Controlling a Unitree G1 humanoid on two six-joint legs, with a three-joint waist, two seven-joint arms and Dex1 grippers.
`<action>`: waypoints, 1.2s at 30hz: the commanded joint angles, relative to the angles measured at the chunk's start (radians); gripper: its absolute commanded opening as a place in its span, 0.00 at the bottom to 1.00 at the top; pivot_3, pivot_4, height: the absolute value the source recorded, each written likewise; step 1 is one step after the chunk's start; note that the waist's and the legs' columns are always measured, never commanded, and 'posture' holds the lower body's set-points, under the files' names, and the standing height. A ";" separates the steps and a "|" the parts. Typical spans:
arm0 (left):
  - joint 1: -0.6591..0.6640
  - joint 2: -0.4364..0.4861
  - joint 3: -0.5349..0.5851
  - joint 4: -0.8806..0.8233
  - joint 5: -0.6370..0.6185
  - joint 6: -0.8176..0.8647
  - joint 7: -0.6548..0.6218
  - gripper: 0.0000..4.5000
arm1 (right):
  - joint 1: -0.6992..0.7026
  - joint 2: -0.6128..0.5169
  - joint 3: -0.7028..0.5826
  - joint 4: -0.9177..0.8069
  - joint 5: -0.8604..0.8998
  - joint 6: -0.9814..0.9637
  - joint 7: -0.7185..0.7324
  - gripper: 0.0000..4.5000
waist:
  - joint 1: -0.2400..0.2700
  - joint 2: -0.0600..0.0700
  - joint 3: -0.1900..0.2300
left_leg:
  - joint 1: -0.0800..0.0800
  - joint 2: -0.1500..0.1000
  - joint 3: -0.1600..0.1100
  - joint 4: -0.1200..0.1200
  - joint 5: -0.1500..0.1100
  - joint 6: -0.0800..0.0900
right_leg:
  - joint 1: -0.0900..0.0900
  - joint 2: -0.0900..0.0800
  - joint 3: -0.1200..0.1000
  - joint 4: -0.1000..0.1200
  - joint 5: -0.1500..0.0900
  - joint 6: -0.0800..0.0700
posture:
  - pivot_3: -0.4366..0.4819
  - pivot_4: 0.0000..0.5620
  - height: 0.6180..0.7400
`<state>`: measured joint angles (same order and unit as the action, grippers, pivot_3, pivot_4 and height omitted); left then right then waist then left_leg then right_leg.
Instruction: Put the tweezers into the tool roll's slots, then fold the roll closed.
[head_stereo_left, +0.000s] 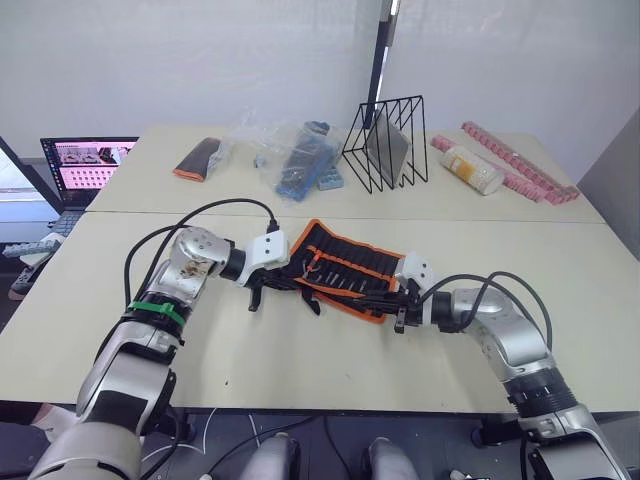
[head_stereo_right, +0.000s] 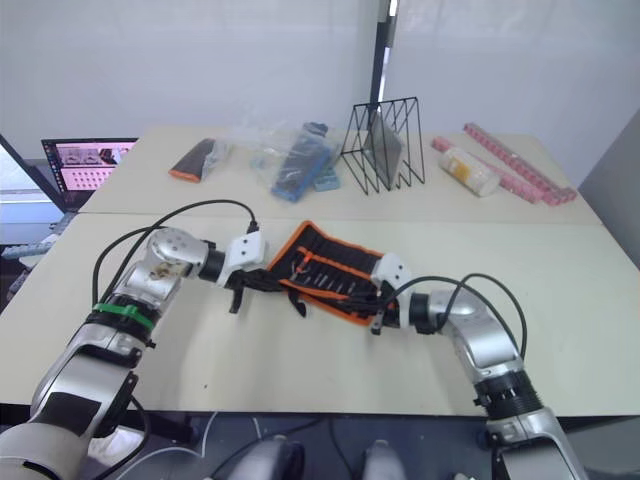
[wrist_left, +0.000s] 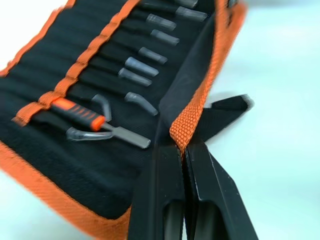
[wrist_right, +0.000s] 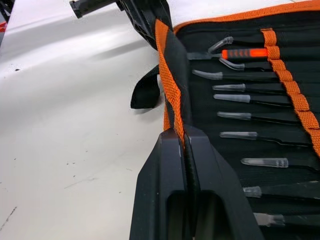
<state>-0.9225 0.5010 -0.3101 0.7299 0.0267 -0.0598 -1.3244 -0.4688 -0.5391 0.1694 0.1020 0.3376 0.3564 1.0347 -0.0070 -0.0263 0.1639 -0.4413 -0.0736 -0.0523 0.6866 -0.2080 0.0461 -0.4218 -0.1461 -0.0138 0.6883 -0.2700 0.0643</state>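
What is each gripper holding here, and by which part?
Both hold the tool roll by its orange-bound edge: the left gripper is shut on one end of that edge, the right gripper on the other end.

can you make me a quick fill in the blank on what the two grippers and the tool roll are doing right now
1. Both grippers are shut on the tool roll's ____ edge binding.
2. The tweezers sit in the roll's ____.
3. The left gripper and the right gripper pinch the ____ long edge of the roll.
4. The black wire rack stands ____ the roll on the table.

Missing words: orange; slots; same; behind
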 joint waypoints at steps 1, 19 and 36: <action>-0.059 -0.007 0.015 0.066 0.015 -0.023 0.007 0.00 | -0.031 -0.008 -0.033 0.021 -0.004 -0.017 0.008 0.01 | -0.004 0.000 0.000 | 0.000 0.000 0.000 0.000 0.000 0.000 | 0.000 0.000 0.000 0.000 0.000 0.000 | 0.48 0.27 0.56; -0.060 0.005 0.025 0.049 -0.010 0.065 -0.080 0.00 | -0.065 -0.023 -0.050 0.064 -0.005 -0.008 0.060 0.01 | -0.006 0.000 0.000 | -0.002 0.001 0.000 0.000 0.000 0.000 | -0.001 0.000 0.000 0.001 0.000 0.000 | 0.48 0.27 0.56; -0.176 -0.102 0.046 0.289 0.055 -0.053 0.103 0.00 | -0.143 0.060 -0.040 0.300 -0.169 -0.149 -0.084 0.01 | -0.006 -0.001 0.000 | -0.004 0.000 0.000 0.006 -0.001 0.001 | -0.003 0.000 0.000 0.005 0.000 0.000 | 0.48 0.27 0.56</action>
<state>-1.0594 0.3932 -0.2936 1.0147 0.0776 -0.1043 -1.2447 -0.6011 -0.4705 0.1513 0.3886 0.1910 0.2377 0.9766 -0.0131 -0.0269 0.1643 -0.4459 -0.0737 -0.0525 0.6932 -0.2088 0.0474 -0.4246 -0.1461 -0.0142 0.6937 -0.2701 0.0645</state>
